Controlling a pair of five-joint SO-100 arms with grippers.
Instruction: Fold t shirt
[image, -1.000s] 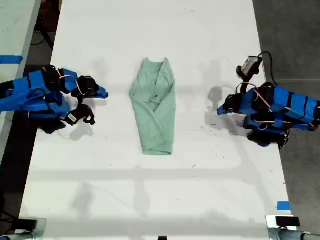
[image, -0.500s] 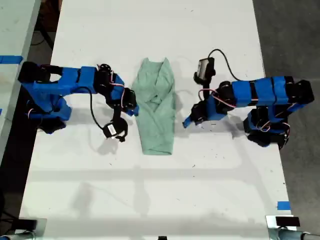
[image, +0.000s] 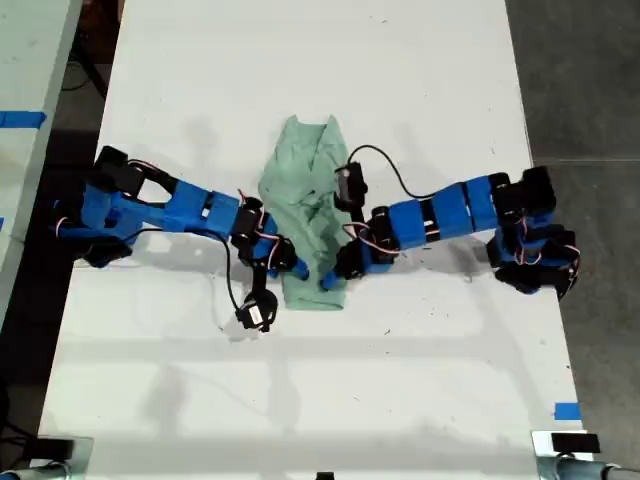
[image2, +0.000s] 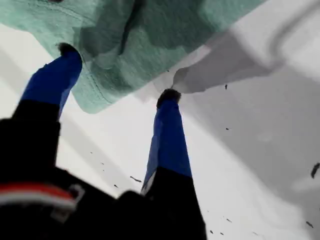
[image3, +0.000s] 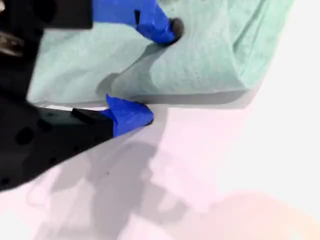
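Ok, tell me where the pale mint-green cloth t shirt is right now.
The pale mint-green cloth t shirt lies in a narrow strip mid-table in the exterior view, with two blue grippers, both open, straddling its near end from either side.

Both arms are stretched way out and low, one (image: 190, 212) coming in from the exterior view's left and the other (image: 440, 215) from its right, wrists nearly meeting in the middle. My first gripper (image2: 117, 72) has its jaws spread wide, blue fingertips well apart. My second gripper (image3: 157, 70) is the same deal, jaws parted with nothing pinched between them.
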